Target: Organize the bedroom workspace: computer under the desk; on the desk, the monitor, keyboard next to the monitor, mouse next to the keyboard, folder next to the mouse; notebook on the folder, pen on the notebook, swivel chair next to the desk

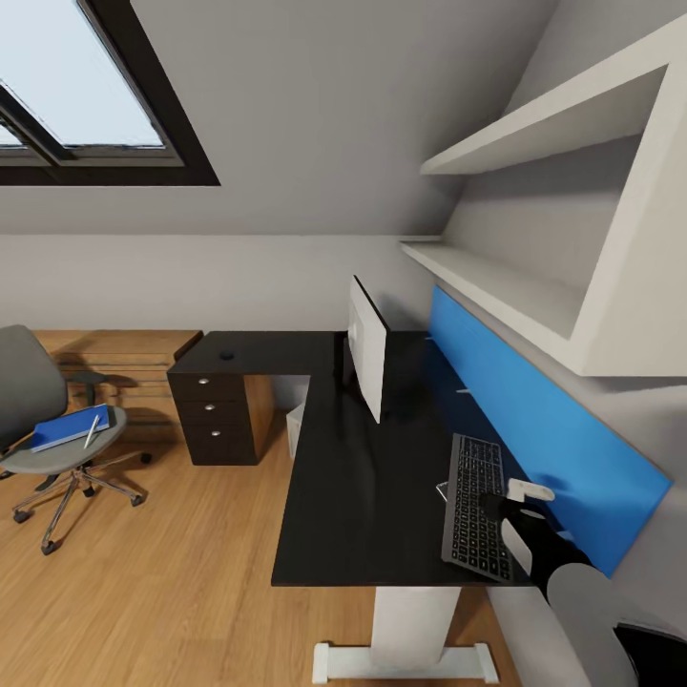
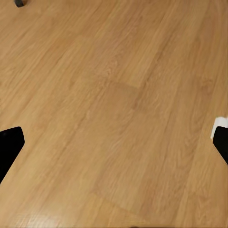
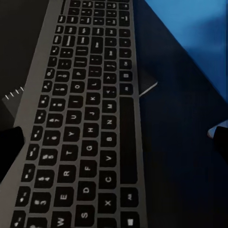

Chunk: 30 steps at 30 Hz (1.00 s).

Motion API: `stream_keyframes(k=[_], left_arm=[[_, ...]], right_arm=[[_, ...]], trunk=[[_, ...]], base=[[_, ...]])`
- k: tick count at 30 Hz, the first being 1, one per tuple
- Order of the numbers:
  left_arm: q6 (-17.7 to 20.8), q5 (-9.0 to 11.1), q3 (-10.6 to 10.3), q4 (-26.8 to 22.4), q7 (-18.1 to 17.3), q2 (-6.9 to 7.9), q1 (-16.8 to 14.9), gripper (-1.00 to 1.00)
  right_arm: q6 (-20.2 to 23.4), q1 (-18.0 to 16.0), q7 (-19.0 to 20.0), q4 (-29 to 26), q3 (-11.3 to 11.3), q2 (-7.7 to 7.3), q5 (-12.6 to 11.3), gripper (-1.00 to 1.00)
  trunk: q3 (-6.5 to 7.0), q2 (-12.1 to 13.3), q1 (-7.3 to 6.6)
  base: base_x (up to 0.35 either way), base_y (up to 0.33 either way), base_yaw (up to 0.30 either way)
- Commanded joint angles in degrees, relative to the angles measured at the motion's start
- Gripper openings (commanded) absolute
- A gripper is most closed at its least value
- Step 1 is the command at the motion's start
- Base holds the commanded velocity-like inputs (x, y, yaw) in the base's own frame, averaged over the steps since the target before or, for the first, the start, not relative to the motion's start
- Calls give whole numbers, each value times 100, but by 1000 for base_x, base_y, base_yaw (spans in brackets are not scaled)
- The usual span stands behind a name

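Glossy black, the L-shaped desk (image 1: pixel 363 477) fills the centre of the head view, its near edge running across the lower middle above a white leg, its right side closed by the blue back panel (image 1: pixel 534 401). Wooden floor (image 1: pixel 162 592) lies open across the whole lower left of the frame, between the desk's left edge and the swivel chair (image 1: pixel 38 420) at the left margin, which stands well apart from the desk. The monitor (image 1: pixel 367 358) stands edge-on near the middle of the desk, at the inner corner of the L. On the chair seat lies the blue folder (image 1: pixel 69 427) with the white pen (image 1: pixel 92 431) across it. The keyboard (image 1: pixel 475 506) lies lengthwise at lower right, close to the back panel, a strip of bare desktop to its left. The right gripper (image 1: pixel 520 510) sits over the keyboard's near right end; the right wrist view shows its fingers (image 3: pixel 9 152) spread apart above the keys. The left gripper (image 2: pixel 114 147) has its fingertips wide apart over bare floorboards.
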Motion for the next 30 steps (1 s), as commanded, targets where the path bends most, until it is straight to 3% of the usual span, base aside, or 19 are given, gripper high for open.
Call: stream_keyframes(k=[1, 8, 25, 30], left_arm=[[-54, -3, -47, 0, 57, -4, -3, 100], [-393, -9, -52, 0, 66, -28, -2, 100], [-433, -39, -71, -32, 59, -7, -2, 100], [-385, -32, -77, -264, 123, 0, -2, 100]], right_arm=[[33, -1, -16, -11, 5, -3, -32, 100], [46, 0, -17, -18, 4, -7, -32, 100], [60, -2, -16, -63, 4, -15, -32, 100], [105, 0, -18, -64, 9, -15, -32, 100]], trunk=[[-9, -8, 2], [-9, -8, 2], [-9, -8, 2], [-9, -8, 2]], base=[[0, 0, 0], [0, 0, 0], [0, 0, 0], [0, 0, 0]])
